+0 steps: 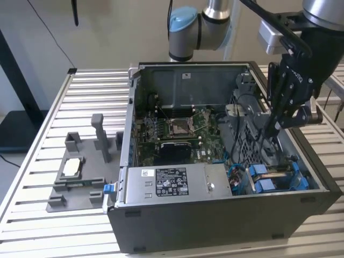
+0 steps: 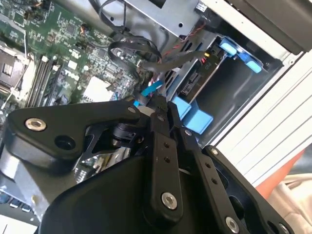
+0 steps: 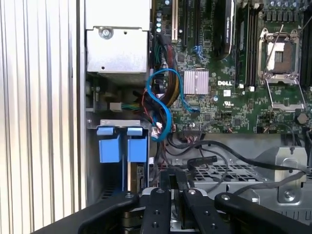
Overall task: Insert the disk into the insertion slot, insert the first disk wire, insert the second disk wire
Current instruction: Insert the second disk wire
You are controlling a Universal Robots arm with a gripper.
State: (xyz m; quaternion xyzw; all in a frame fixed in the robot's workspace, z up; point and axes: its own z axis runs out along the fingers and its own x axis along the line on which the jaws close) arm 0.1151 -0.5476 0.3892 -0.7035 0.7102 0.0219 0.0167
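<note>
The open computer case (image 1: pixel 226 226) lies on a slatted table. At its corner on the exterior view's right is the grey insertion slot (image 1: pixel 280 171). A bright blue carrier frame (image 1: pixel 266 185) sits in it, and the disk inside it is mostly hidden. The blue tabs (image 3: pixel 117 146) and the blue frame (image 2: pixel 194 116) also show in both wrist views. My gripper (image 1: pixel 273 130) reaches down into the case just above the slot. Its fingers (image 2: pixel 163 141) are drawn together; I cannot make out anything between the tips. A black wire connector (image 3: pixel 202 160) lies just past them, beside a blue wire (image 3: pixel 163 112).
The motherboard (image 1: pixel 177 134) with its CPU socket fills the case middle. A labelled silver power-supply box (image 1: pixel 172 185) runs along the near wall. Loose black cables (image 3: pixel 243 151) cross the cage top. A grey fixture (image 1: pixel 80 177) with a small silver piece stands left of the case.
</note>
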